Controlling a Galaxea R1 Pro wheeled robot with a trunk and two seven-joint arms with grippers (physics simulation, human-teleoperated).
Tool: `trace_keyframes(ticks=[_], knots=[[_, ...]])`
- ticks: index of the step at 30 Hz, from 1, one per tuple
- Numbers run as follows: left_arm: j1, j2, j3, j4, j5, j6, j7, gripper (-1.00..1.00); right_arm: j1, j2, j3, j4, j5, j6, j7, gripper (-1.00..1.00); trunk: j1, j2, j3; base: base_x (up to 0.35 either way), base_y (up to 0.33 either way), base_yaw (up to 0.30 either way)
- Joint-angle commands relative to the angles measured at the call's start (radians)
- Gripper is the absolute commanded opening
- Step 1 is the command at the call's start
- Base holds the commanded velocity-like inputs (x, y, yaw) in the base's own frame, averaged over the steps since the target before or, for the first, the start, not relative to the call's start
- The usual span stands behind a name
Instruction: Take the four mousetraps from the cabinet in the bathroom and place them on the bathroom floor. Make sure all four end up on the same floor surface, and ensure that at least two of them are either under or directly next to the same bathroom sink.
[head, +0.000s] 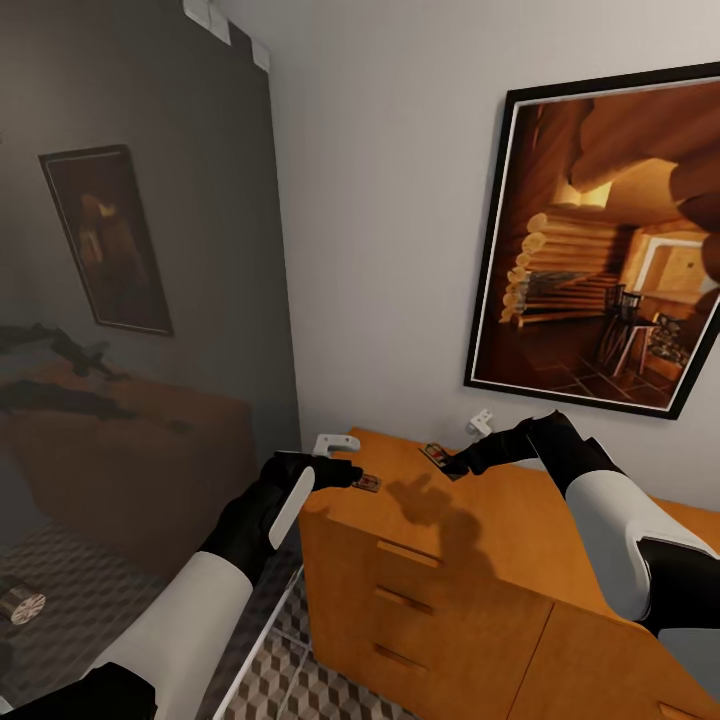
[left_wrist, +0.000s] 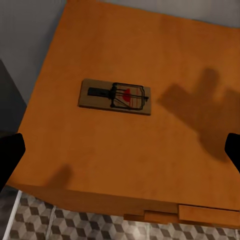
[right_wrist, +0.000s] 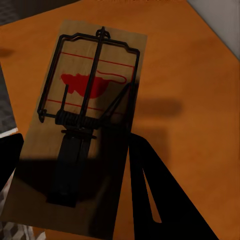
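On the smooth top of the orange-brown cabinet (head: 480, 530) one mousetrap (head: 367, 483) lies flat near the left corner. My left gripper (head: 342, 473) hovers open just above it; in the left wrist view this mousetrap (left_wrist: 115, 96) sits ahead of the spread fingertips (left_wrist: 10, 159), untouched. My right gripper (head: 456, 463) is shut on a second mousetrap (head: 436, 455), held tilted a little above the cabinet top near the wall. Up close that mousetrap (right_wrist: 85, 125) sits between the dark fingers (right_wrist: 155, 200) and casts a shadow on the wood. The bathroom floor (head: 295, 685) shows beside the cabinet. The bathroom sink is out of view.
A dark glass shower partition (head: 150, 300) stands directly left of the cabinet, with a small cylinder (head: 20, 603) on the floor behind it. A large framed picture (head: 600, 240) hangs on the wall above. Two small white fittings (head: 481, 422) are parts of my wrists. Drawer handles (head: 408, 555) face forward.
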Motion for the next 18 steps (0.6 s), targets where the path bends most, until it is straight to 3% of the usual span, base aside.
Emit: trace_keyframes(ticks=[1, 4, 13, 15, 18], knots=[[0.0, 0.0, 0.0, 0.0, 0.0, 0.0, 0.0, 1.0, 0.0, 0.0, -0.001, 0.0, -0.003, 0.007, -0.004, -1.0, 0.0, 0.0, 0.0, 0.0, 0.0, 0.0], [0.0, 0.0, -0.005, -0.002, 0.0, 0.001, 0.0, 1.0, 0.0, 0.002, -0.002, 0.0, -0.006, 0.01, -0.029, -1.0, 0.0, 0.0, 0.0, 0.0, 0.0, 0.0], [-0.001, 0.0, -0.018, -0.015, -0.005, 0.002, 0.001, 1.0, 0.0, 0.039, -0.006, 0.007, -0.012, 0.011, -0.166, -1.0, 0.0, 0.0, 0.0, 0.0, 0.0, 0.0], [-0.001, 0.0, -0.026, -0.015, -0.02, -0.001, 0.001, 1.0, 0.001, 0.041, -0.007, 0.009, -0.013, 0.011, -0.177, -1.0, 0.0, 0.0, 0.0, 0.0, 0.0, 0.0], [-0.001, 0.0, -0.08, -0.015, -0.117, -0.017, -0.004, 1.0, 0.004, 0.047, -0.007, 0.014, -0.014, 0.011, -0.214, -1.0, 0.0, 0.0, 0.0, 0.0, 0.0, 0.0]])
